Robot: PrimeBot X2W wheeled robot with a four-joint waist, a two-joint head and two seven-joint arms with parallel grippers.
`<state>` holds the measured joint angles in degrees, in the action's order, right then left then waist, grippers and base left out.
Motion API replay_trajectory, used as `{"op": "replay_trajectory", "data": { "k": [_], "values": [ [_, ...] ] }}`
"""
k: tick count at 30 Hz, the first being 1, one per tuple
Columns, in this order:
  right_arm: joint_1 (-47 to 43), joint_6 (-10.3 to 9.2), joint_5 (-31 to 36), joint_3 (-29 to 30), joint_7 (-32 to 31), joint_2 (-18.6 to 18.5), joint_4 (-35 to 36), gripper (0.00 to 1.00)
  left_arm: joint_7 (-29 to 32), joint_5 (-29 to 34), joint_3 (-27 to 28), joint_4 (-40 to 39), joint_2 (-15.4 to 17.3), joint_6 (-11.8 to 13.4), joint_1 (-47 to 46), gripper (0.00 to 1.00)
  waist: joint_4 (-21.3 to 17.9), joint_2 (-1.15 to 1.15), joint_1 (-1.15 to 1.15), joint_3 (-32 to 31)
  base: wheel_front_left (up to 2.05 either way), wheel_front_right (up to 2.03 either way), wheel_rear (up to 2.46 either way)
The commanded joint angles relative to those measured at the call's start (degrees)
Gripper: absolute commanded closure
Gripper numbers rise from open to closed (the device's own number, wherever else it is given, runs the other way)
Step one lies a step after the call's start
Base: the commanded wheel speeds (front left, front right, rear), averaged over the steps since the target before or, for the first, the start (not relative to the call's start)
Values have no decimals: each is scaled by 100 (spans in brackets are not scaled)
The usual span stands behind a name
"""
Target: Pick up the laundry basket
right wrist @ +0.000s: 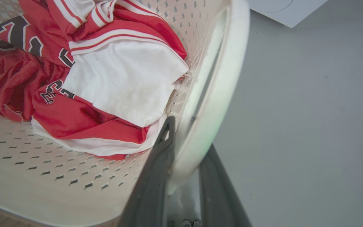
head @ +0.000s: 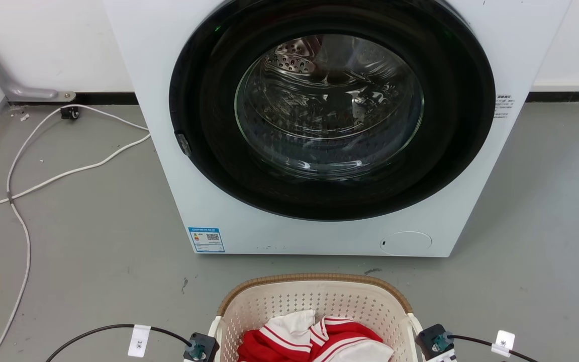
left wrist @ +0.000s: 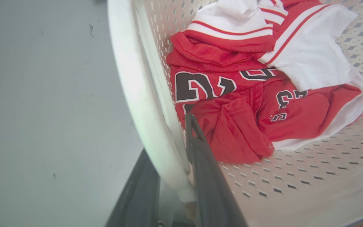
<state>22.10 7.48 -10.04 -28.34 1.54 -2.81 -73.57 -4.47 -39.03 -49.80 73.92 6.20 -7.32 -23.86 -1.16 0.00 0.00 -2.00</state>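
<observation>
Head view: the laundry basket [head: 314,277] stands on the grey floor [head: 93,251] just before the washing machine [head: 319,236], holding a red-and-white jersey [head: 342,336]. Left wrist view: the left gripper [left wrist: 167,135] clamps its two fingers on the basket's white side handle [left wrist: 128,78], one inside, one outside. Right wrist view: the right gripper [right wrist: 190,134] clamps the opposite handle [right wrist: 228,72] likewise.

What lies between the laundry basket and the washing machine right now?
A bare strip of grey floor, with a small dark scuff, separates the laundry basket from the washing machine; the head view shows it.
</observation>
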Motion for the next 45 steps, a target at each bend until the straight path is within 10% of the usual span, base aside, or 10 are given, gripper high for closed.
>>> {"op": "replay_trajectory", "data": {
  "k": [1,45],
  "values": [
    [-88,2,41,-62,-19,-113,-43,100,-65,3,-29,-18,78,19,-43,100,2,0,0,1,0,0,0],
    [-150,2,-10,-163,-44,-121,-44,100,-53,-155,-207,-17,86,25,-10,100,17,0,0,2,0,0,0]
  ]
}}
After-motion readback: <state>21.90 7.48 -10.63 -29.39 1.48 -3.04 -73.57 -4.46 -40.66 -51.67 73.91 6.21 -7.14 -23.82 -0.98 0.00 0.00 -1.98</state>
